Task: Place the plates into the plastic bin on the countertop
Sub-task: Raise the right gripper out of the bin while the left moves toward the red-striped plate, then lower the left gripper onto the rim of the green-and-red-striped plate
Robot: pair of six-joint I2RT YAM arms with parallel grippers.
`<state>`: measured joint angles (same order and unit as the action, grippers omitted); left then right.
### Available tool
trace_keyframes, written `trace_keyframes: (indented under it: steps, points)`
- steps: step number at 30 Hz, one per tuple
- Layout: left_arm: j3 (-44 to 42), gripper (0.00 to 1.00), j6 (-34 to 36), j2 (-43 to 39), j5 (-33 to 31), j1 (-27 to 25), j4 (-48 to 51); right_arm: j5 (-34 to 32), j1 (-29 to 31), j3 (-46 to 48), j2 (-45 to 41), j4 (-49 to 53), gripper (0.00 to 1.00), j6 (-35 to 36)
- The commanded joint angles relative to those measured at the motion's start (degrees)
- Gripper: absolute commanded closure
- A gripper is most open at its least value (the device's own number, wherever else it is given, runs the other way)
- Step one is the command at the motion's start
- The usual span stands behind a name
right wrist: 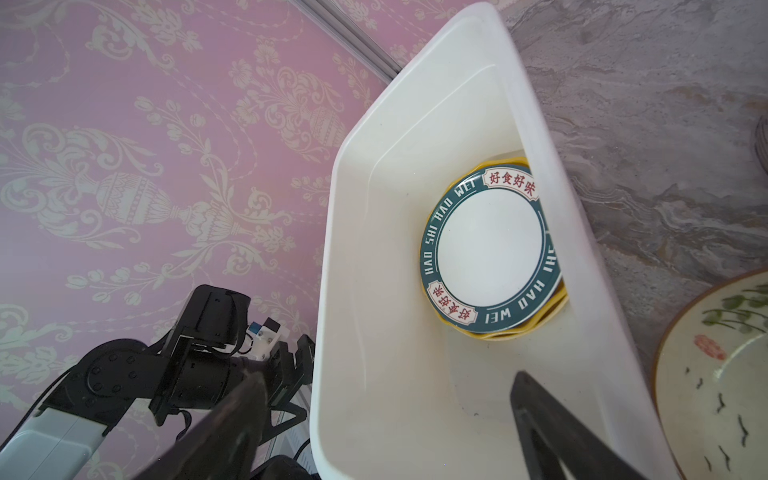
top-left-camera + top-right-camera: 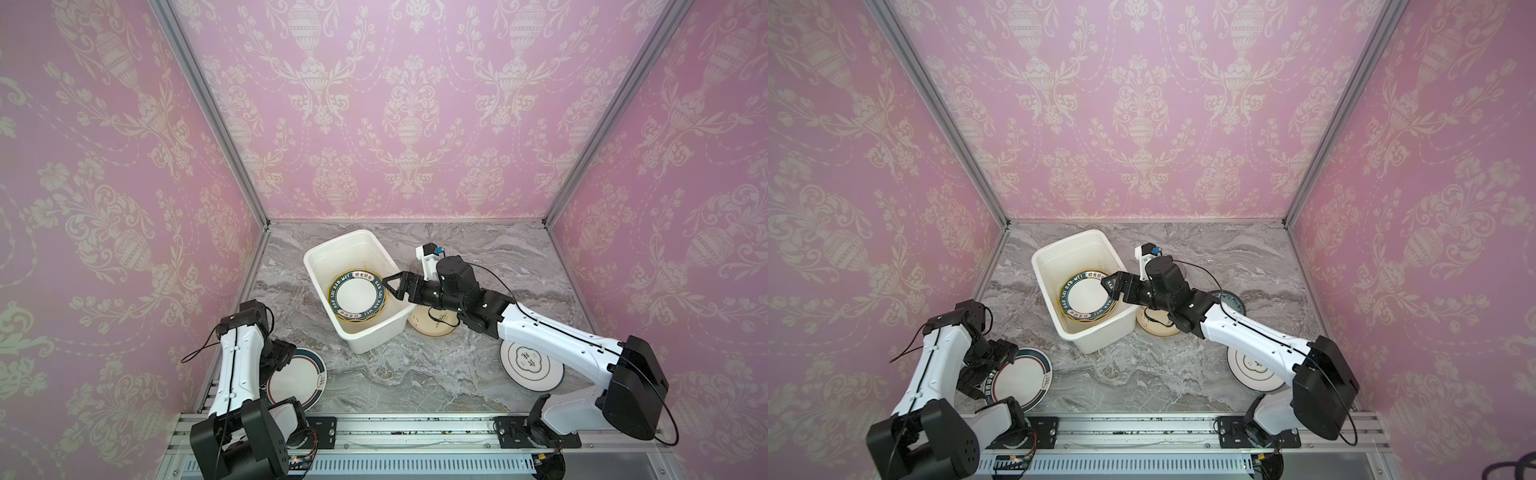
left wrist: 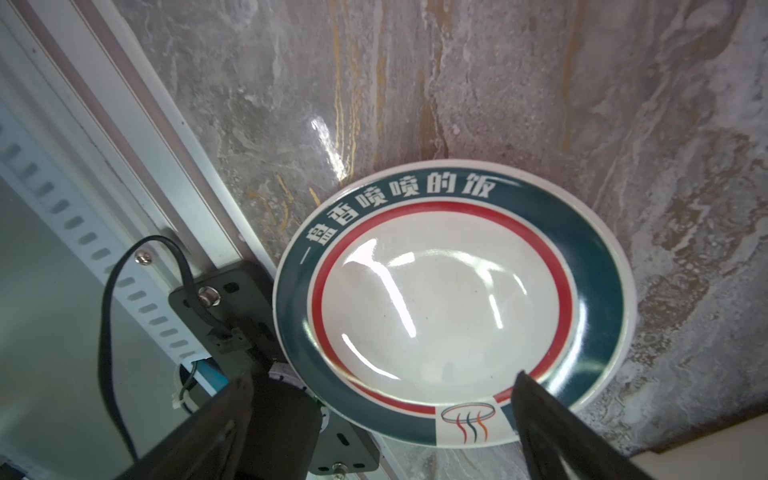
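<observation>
Left gripper (image 3: 382,376), right gripper (image 1: 386,376) — both spread wide, empty.

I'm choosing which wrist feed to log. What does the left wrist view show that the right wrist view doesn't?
Only left wrist: a round white plate with teal and red rim bands, lying by the aluminium rail, under the open left gripper. Only right wrist: the deep white plastic bin holding a teal-rimmed white plate atop yellow plates, a cream plate with green sprigs beside it, and the open right gripper. Both: the grey marble countertop.
</observation>
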<state>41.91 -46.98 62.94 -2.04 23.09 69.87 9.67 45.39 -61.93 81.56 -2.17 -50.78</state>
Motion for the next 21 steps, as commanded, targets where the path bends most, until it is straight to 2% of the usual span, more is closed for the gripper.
trace_keyframes:
  steps: [1, 4, 7, 10, 15, 21]
  points:
    - [-4.1, 0.01, -6.0, -2.6, 0.5, 0.2, -1.5, 0.5, -0.3, -3.4, -3.1, 4.2, 0.08, 1.0]
    - [-4.8, 0.01, -8.7, -5.7, -5.4, 0.2, -2.4, -0.6, -0.3, -3.9, -4.5, 6.0, 0.08, 2.2]
    - [-3.7, 0.01, -7.8, -6.1, -10.7, 0.2, -2.6, -1.9, -0.3, -3.2, -5.8, 6.8, 0.08, 2.7]
    - [-3.2, 0.01, -6.9, -4.1, -12.0, 0.3, -3.8, -2.8, -0.3, -2.1, -6.8, 6.8, 0.08, 2.2]
    - [-4.5, 0.01, -9.5, -0.5, -15.0, 0.3, -4.5, -3.7, -0.3, -1.7, -7.1, 6.2, 0.08, 1.4]
    - [-7.5, 0.01, -9.5, 1.1, -16.4, 0.3, -10.9, -4.0, -0.3, -3.7, -6.5, 8.8, 0.08, 3.3]
